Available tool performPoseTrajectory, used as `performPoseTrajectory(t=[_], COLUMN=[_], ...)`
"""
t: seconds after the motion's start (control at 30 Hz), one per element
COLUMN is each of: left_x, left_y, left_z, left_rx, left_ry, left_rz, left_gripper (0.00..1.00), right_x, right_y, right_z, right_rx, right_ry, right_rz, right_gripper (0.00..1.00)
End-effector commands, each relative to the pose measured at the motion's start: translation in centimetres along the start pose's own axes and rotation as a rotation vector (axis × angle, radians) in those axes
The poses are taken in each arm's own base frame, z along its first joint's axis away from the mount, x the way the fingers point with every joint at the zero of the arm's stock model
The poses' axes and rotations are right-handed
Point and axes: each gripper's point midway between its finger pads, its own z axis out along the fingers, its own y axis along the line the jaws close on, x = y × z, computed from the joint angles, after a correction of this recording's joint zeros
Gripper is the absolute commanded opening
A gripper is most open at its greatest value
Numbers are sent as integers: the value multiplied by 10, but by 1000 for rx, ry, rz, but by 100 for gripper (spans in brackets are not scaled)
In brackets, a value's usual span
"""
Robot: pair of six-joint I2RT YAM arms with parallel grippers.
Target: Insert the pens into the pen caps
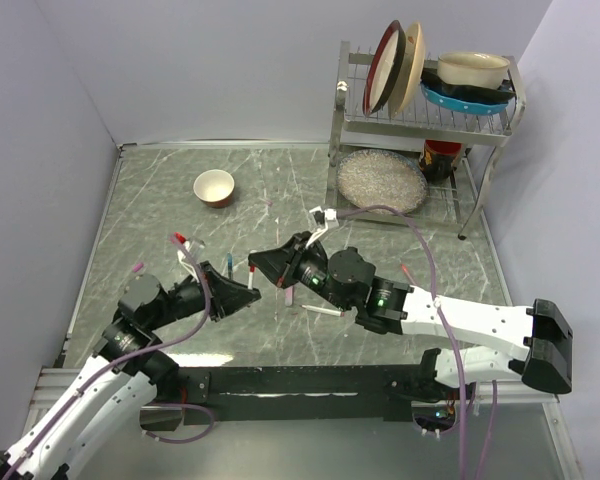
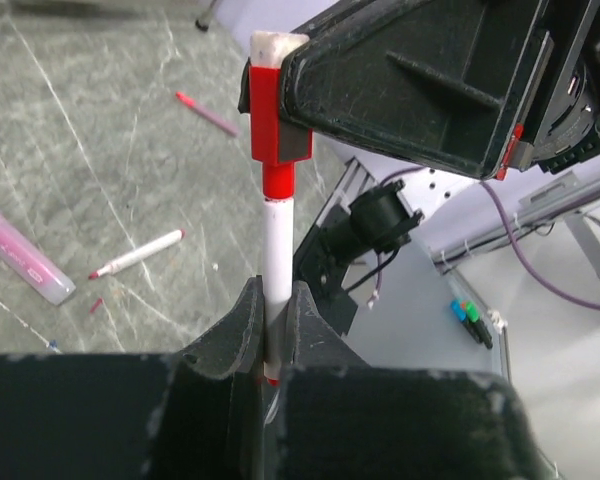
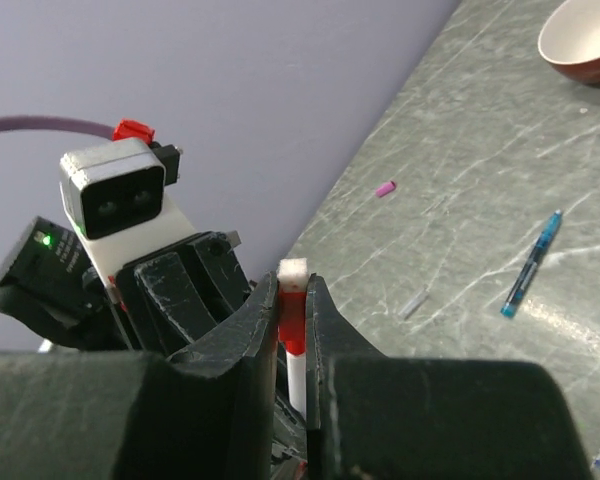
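Left gripper (image 2: 273, 305) is pressed in tight on the slim white-barrelled pen (image 2: 276, 240), pinching the low end of the barrel, and the pen stands straight up out of its fingers. Directly above, the right gripper (image 3: 292, 290) is clamped on the short red plastic cap (image 2: 268, 110), one finger on each side. Pen and cap are in line and meeting: the pen's red collar shows just under the cap's mouth, and a white stub pokes out past the right gripper's fingers at the far end. The two grippers face each other, close together, above the grey marbled counter (image 2: 100, 180).

Down on the counter, right of the left gripper, lies a loose white pen with a red tip (image 2: 135, 253). Closer in is a thick lilac-pink tube (image 2: 20, 262), and beyond them a thin pink pen (image 2: 208, 112). Off to the right gripper's left lies a teal-blue pen (image 3: 530, 265), with a tiny pink cap (image 3: 385, 188) beyond it and a cream bowl with a red-brown outside (image 3: 580, 40) farthest out.
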Motion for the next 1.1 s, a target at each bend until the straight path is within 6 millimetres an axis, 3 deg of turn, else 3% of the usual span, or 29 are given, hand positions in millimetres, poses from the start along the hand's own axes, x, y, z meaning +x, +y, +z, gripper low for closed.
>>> performPoseTrajectory(t=[0.0,0.37,0.6,0.8,0.87,0.93,0.97,1.0,1.03,1.07], left_x=[-74,-89,-111,-121,-118,-109,-104,-99,-91,-82], left_y=[-14,15,12,12,11,9,9,8,7,8], left_z=[1,16,28,32,36,40,41,42,42,41], left_rx=[-37,-147,-175,-187,-177,-153,-145,-132,-117,-112], left_ry=[-255,-299,-288,-298,-271,-210,-183,-156,-123,-87], left_rz=[159,185,211,235,217,202,204,203,201,191], left_gripper=[1,1,1,1,1,1,5,23,32,51], right_x=[80,118,139,137,134,118,106,95,73,55], right_y=[-1,4,0,4,2,-1,-5,-8,-8,-14], right_z=[-33,-54,-63,-71,-70,-64,-58,-55,-51,-48], right_rx=[-72,-161,-158,-191,-167,-114,-80,-54,-14,17], right_ry=[291,436,477,463,457,412,379,346,281,232], right_rz=[10,142,169,165,157,135,128,113,102,95], right_gripper=[0,0,0,0,0,0,0,0,0,0])
